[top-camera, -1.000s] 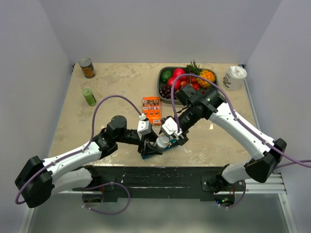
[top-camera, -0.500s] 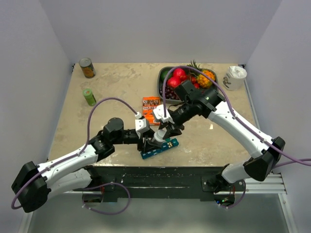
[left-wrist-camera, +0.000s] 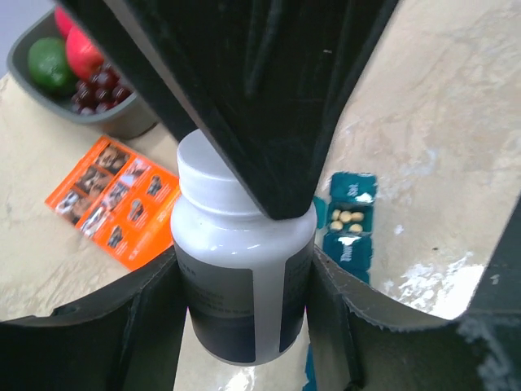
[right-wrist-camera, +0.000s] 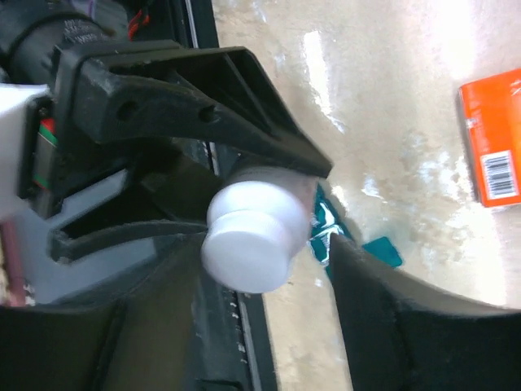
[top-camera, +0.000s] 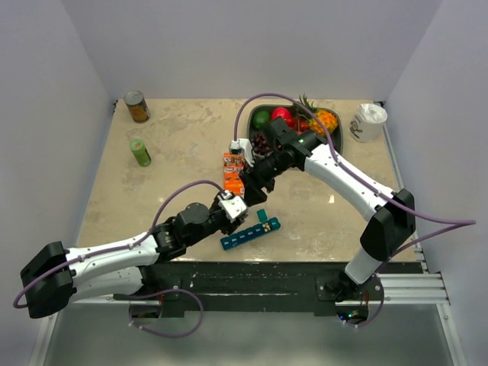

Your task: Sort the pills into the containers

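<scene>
**Left gripper** [top-camera: 234, 212]: clenched on the body of a small white bottle [left-wrist-camera: 244, 277], one finger on each side. The bottle's white cap is on. The bottle is held above the table [top-camera: 183, 160], near the organiser [top-camera: 248, 234].

**Right gripper** [top-camera: 249, 187]: jaws parted, with no object gripped. In the right wrist view its fingers [right-wrist-camera: 407, 326] stand on either side of the cap, with a gap showing on one side. Contact with the cap cannot be told.

**Organiser**: a teal strip lying at an angle near the table's front edge. One compartment toward its far-right end has the lid raised. The pills [left-wrist-camera: 348, 217], a few orange-yellow pieces, lie inside this open compartment.

**Surroundings**: a flat orange box [left-wrist-camera: 114, 199] lies behind the grippers, partly under the right arm. A grey fruit bowl [top-camera: 252, 137] stands farther back. A can [top-camera: 136, 107] and a green bottle [top-camera: 139, 152] stand at the far left. A white cup [top-camera: 369, 122] stands at the far right.
</scene>
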`<control>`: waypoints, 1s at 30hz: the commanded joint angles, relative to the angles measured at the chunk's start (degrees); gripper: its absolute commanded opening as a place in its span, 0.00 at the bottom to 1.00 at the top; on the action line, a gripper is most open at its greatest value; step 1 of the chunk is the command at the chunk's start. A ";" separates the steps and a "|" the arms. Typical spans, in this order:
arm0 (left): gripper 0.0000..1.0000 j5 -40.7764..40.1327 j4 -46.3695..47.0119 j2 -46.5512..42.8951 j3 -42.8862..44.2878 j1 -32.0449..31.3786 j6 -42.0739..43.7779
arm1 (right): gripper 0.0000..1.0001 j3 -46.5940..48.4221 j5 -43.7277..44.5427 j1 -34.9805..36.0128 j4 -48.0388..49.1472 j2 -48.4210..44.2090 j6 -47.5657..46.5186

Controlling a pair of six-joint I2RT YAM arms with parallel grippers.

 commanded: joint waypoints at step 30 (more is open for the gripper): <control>0.00 58.61 9.86 2.47 4.92 12.40 -19.68 | 0.76 -3.97 -9.22 6.04 -20.39 -14.51 -60.05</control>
